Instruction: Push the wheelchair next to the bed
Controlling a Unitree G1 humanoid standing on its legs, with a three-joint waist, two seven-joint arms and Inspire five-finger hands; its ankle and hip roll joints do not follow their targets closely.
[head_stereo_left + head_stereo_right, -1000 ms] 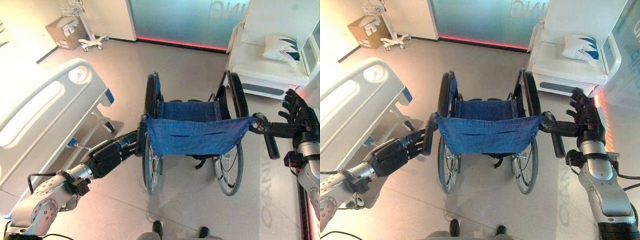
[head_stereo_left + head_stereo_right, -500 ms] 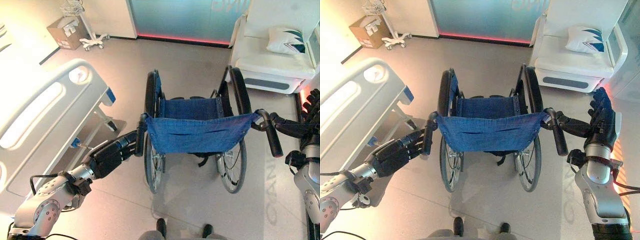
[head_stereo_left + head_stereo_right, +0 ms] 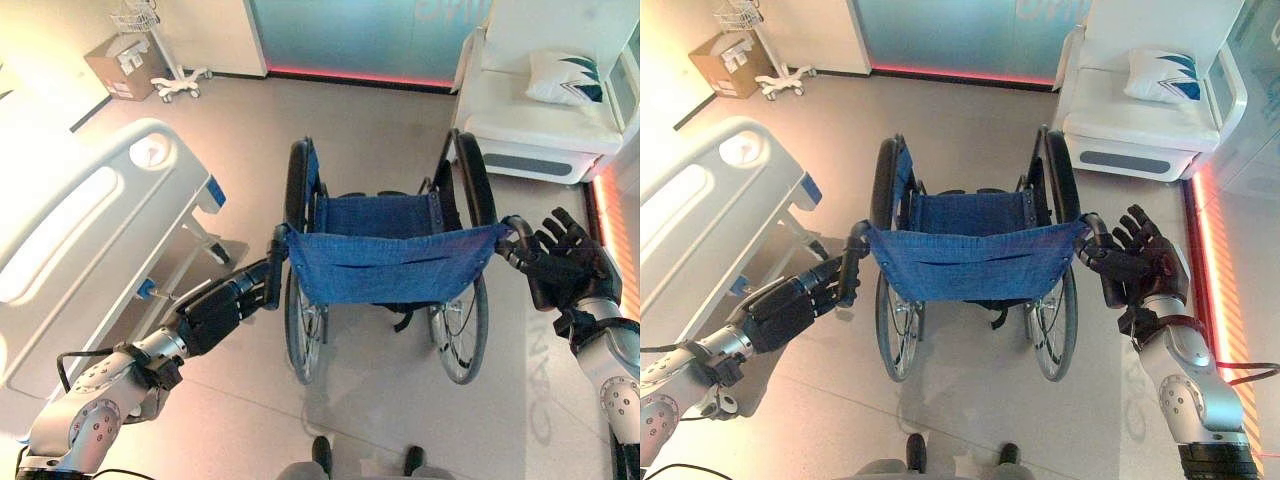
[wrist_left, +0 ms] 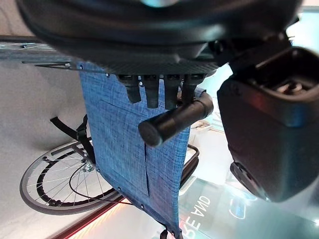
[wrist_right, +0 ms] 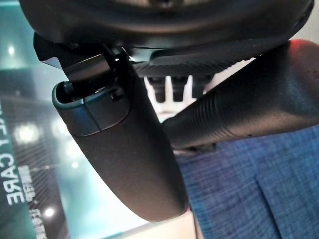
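The wheelchair [image 3: 385, 262], with a blue cloth back and black wheels, stands in the middle of the floor with its back to me. My left hand [image 3: 222, 308] reaches its left push handle [image 3: 272, 272]; in the left wrist view the fingers are held open behind that black handle [image 4: 174, 119]. My right hand [image 3: 570, 270] is open with its fingers spread and its palm against the right push handle [image 3: 1105, 272]. The right wrist view has that handle [image 5: 239, 109] lying between thumb and fingers. The white hospital bed [image 3: 100, 210] lies to the left of the chair.
A white armchair [image 3: 535, 125] with a pillow stands at the far right, well beyond the wheelchair's right wheel. A cardboard box [image 3: 118, 68] and a wheeled stand [image 3: 165, 75] are at the far left wall. Open floor lies ahead of the chair.
My right hand has come in from the right and now lies with its palm on the right push handle. The left hand has stayed on its handle.
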